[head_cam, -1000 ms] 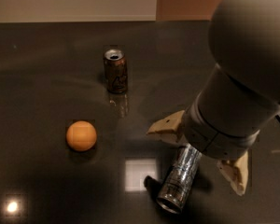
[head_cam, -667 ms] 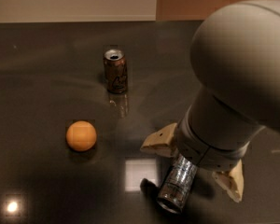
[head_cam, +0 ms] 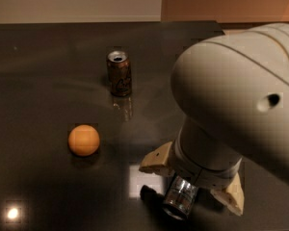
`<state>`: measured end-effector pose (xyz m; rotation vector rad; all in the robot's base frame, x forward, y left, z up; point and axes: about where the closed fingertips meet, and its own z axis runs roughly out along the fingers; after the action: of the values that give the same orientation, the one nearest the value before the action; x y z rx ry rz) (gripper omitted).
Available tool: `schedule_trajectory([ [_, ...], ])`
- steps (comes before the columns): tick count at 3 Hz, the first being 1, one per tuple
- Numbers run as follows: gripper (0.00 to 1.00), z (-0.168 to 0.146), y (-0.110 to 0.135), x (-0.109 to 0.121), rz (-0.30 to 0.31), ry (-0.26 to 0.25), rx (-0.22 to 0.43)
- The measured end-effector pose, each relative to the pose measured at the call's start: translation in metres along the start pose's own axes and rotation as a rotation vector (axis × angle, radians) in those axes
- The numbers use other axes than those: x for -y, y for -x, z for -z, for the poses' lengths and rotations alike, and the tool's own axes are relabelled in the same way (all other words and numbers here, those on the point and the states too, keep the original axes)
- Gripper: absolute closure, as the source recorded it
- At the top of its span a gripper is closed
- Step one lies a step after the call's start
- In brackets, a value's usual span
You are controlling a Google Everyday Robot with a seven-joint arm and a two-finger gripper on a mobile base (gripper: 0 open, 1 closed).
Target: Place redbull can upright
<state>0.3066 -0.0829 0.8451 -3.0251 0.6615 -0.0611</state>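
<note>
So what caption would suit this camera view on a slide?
Gripper straddling the redbull can low over the dark table, beside an orange and a brown can.
</note>
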Motion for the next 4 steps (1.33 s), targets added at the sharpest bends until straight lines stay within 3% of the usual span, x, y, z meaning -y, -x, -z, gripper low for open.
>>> schedule_trajectory([
  [2,0.41,-0.011,-0.003,0.003,-0.019,0.038,-0.017],
  [3,0.65,-0.005,-0.01,0.008,-0.07,0.039,-0.006],
  [4,0.88,0.01,-0.023,0.019,-0.158,0.025,0.033],
])
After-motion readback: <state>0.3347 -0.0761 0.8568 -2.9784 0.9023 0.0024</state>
